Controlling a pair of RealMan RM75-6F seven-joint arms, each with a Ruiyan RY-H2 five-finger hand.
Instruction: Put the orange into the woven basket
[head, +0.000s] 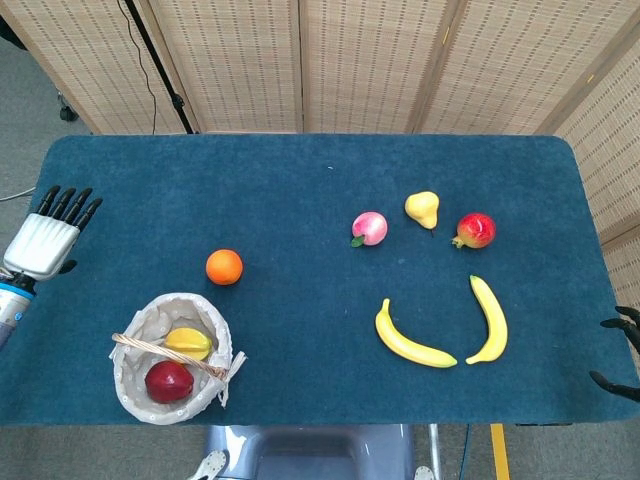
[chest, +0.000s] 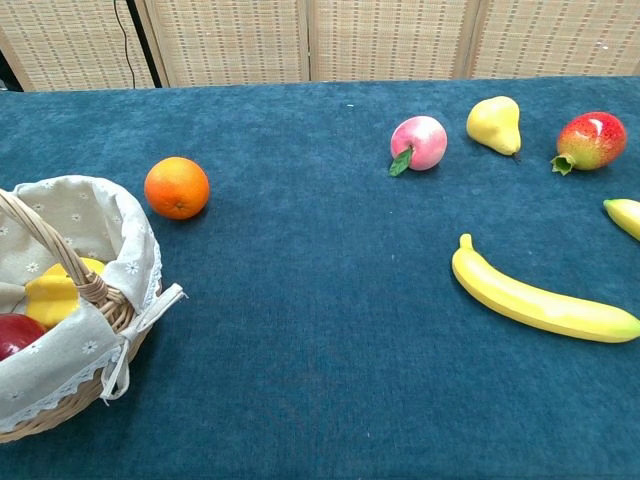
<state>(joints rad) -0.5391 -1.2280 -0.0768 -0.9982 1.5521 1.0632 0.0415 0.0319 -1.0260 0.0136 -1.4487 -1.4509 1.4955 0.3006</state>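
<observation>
The left robot hand (head: 48, 238) sits at the far left edge of the worktop (head: 300, 180) in the head view, back of the hand up, dark fingers straight and fanned out a little, holding nothing and not touching any fruit. The right robot hand (head: 622, 352) is mostly cut off at the right edge: only a couple of dark fingertips poke in past the worktop's corner, so I honestly can't tell how it's set. Neither robot hand shows up in the chest view at all.

No labels, brands or writing anywhere that I can read.

The orange (head: 224, 267) sits on the blue carpet-like worktop, just beyond the woven basket (head: 135, 392) and apart from it, well away from the left robot hand. The basket has a pale floral cloth lining and a wicker handle; inside are a red apple (head: 168, 381) and a yellow fruit (head: 188, 343) whose kind I can't make out. In the chest view the basket is chopped off by the left edge.

Over on the right side: a pink peach (head: 369, 228), a yellow pear (head: 422, 209) and a red pomegranate (head: 475, 230) in a loose row, with two bananas (head: 412, 338) nearer the front. Folding woven screens (head: 350, 60) stand behind the worktop.
</observation>
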